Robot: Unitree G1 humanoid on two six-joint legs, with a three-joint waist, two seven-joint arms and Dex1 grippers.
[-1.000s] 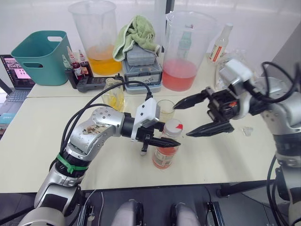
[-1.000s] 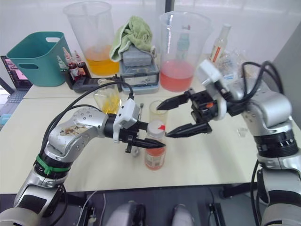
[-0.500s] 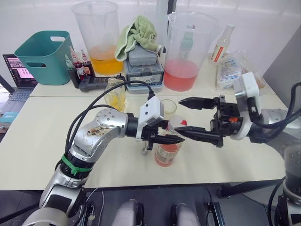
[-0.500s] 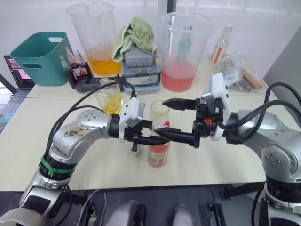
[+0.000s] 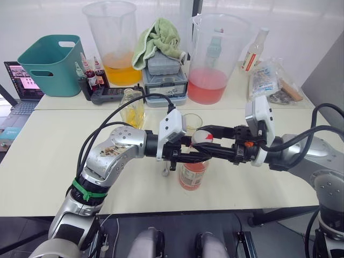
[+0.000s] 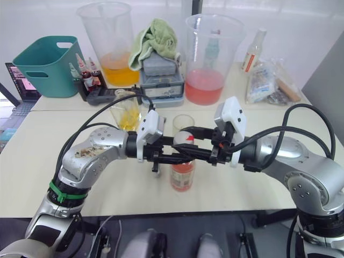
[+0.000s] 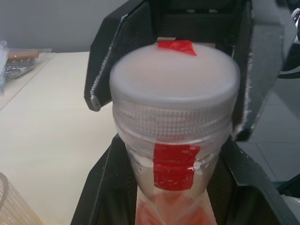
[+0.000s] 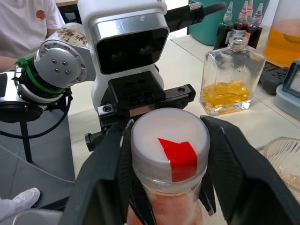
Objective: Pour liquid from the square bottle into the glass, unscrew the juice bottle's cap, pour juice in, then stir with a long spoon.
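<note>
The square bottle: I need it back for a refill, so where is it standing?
The square bottle stands on the table toward the robot's left, behind the left arm, in front of the orange-filled pitcher and left of the glass.

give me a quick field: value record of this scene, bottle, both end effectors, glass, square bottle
juice bottle: upright on the table, pink juice inside
cap: still on, white with a strip of red tape
left end effector: shut on the bottle's neck, below the cap
right end effector: fingers either side of the cap, contact not clear
glass: just behind the juice bottle
square bottle: upright, amber liquid, no cap on it
stage: cap not yet unscrewed
</note>
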